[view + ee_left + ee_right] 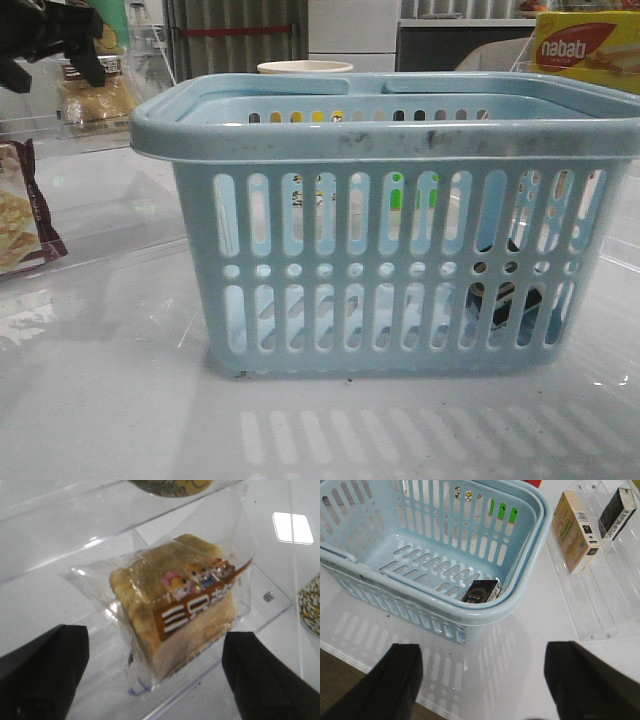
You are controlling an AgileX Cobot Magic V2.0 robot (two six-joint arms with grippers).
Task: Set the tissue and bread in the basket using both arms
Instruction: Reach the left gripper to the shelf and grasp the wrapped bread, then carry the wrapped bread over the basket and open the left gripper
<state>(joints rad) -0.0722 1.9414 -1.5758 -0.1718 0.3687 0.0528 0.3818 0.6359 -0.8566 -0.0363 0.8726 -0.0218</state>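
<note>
The basket stands mid-table, and the tissue lies tilted on its floor near one corner, seen from the front as a dark shape behind the lower slots; that half of the task looks finished. The step in hand is judged to be the pickup of the bread, which sits in its clear packet on a clear acrylic shelf, label strip facing the left wrist camera. The left claw is spread wide, holding nothing; its two dark fingers flank the packet's near end, and the packet lies centred between them but just beyond the tips, not touching. In the front view this arm shows at far left, above the bread, well apart from the basket. The next move probably calls for a short advance so the fingers straddle the loaf, then a gentle close, since soft bread and slippery film may crush or slide. The right claw is likewise spread and empty, hovering just outside the basket's rim, the tissue lying beyond it inside.
</note>
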